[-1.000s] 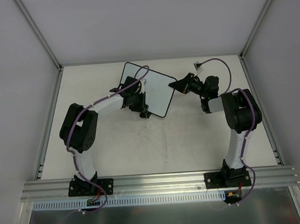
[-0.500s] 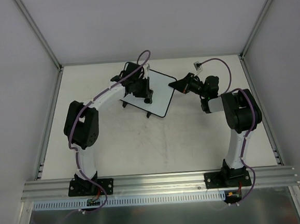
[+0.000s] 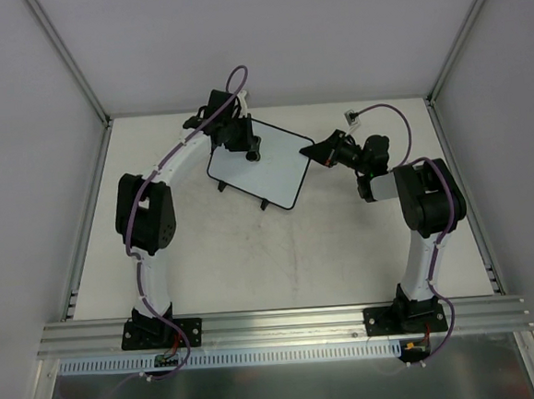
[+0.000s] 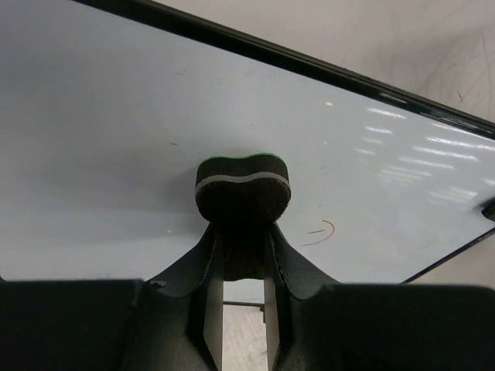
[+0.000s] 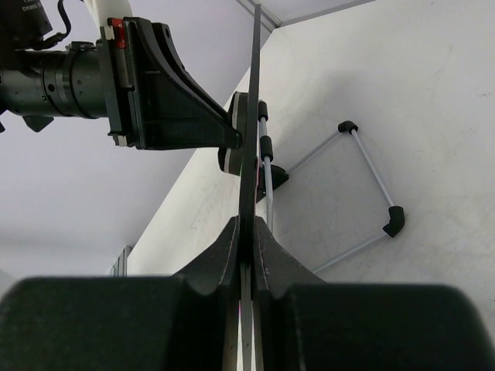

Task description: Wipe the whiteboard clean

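**White board braced, eraser pressed on**

The whiteboard point(image 3: 269, 172) stands tilted on its feet at the far middle of the bench point(image 3: 254, 265). The right end effector point(image 5: 247, 232) pinches its right edge, steadying it. The left end effector point(image 4: 242, 239) clamps a dark felt eraser point(image 4: 242, 184) against the face near its far edge. A small red mark point(image 4: 319, 232) shows just beside the pad. Wiping well likely calls for a flat pad, even pressure and a sweep over that mark.

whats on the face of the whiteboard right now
A dark eraser pad, gripped by the left hand, sits against the whiteboard, with a small red curved mark beside it. Whatever ink lies beneath the pad is covered.
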### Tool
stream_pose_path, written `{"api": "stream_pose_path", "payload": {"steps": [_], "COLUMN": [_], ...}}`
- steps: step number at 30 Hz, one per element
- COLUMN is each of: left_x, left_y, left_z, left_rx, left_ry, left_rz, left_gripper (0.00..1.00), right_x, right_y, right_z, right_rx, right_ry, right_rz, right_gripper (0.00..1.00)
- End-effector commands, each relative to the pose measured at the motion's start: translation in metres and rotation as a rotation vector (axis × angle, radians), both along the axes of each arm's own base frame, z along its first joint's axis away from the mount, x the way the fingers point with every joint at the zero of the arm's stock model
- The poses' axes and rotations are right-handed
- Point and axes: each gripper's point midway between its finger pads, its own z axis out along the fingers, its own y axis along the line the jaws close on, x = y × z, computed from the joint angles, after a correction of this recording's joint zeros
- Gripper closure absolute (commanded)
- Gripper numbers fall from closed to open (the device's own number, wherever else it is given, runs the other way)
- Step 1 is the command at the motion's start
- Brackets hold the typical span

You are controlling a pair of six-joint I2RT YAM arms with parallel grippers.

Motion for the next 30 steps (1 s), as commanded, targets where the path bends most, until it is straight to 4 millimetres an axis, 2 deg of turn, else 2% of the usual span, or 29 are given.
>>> {"api": "stream_pose_path", "payload": {"steps": [1, 13, 18, 22, 30], "left_x": [0.007, -0.013, -0.036, -0.051, -0.102], "left_y": [0.002, -0.016, -0.021, -0.014, -0.019], "left_z": [0.004, -0.002, -0.015, -0.031, -0.054], "left_rx": [0.004, -0.015, 0.013, 0.034, 0.069], "left_ry": [-0.017, 0.013, 0.044, 0.094, 0.168], "left_rz": [-0.020, -0.089, -0.131, -0.101, -0.149], "left_gripper": [1.00, 1.00, 1.00, 1.00, 1.00], "right_x": [-0.027, -0.027, -0.026, -0.027, -0.027], "right_y": [0.014, 0.014, 0.015, 0.014, 0.014], "right_z": [0.075, 0.074, 0.075, 0.074, 0.075], "right_rx": [0.053, 0.054, 0.054, 0.054, 0.055], "right_ry": [-0.324, -0.320, -0.321, -0.320, -0.323], "right_rz": [0.101, 0.103, 0.103, 0.103, 0.103], "right_gripper": [1.00, 1.00, 1.00, 1.00, 1.00]}}
